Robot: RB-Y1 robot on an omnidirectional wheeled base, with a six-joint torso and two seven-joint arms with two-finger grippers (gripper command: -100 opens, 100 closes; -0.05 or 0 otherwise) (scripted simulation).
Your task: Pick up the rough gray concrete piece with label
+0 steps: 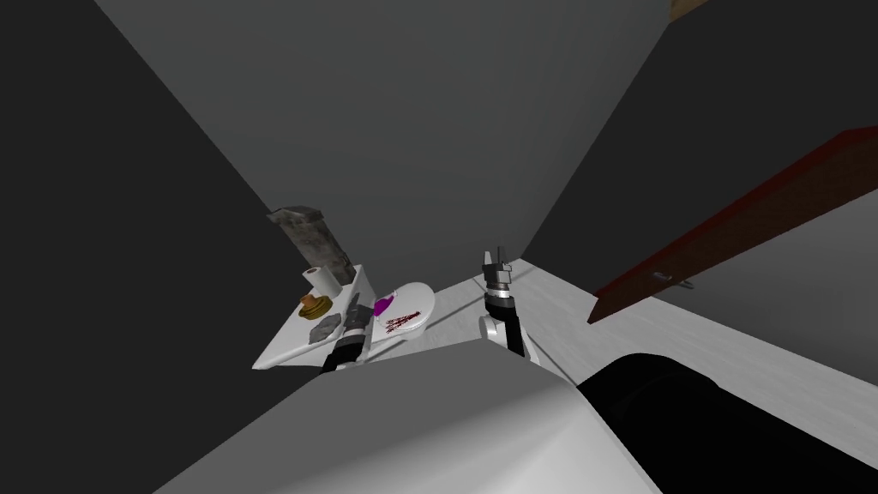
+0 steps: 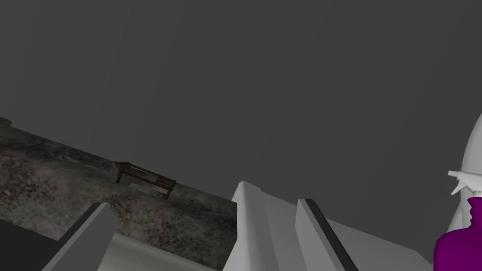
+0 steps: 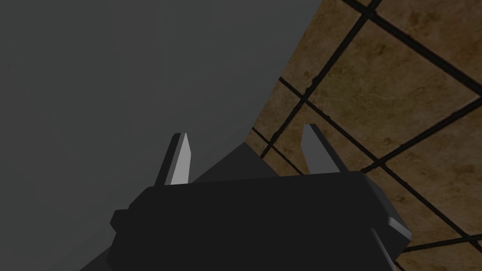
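The left gripper (image 2: 202,203) has its two blade fingers spread wide with nothing between them, at the right edge of the slanted white shelf (image 1: 276,350). Just left of it lies the rough grey concrete lump (image 1: 324,327), its label too small to make out. Farther back stand a squat brown round object (image 1: 315,306) and a white paper roll (image 1: 321,279). To the right, a purple spray bottle (image 2: 454,244) is partly cut off. The right gripper (image 3: 245,141), fingers apart and empty, is raised in open room beyond.
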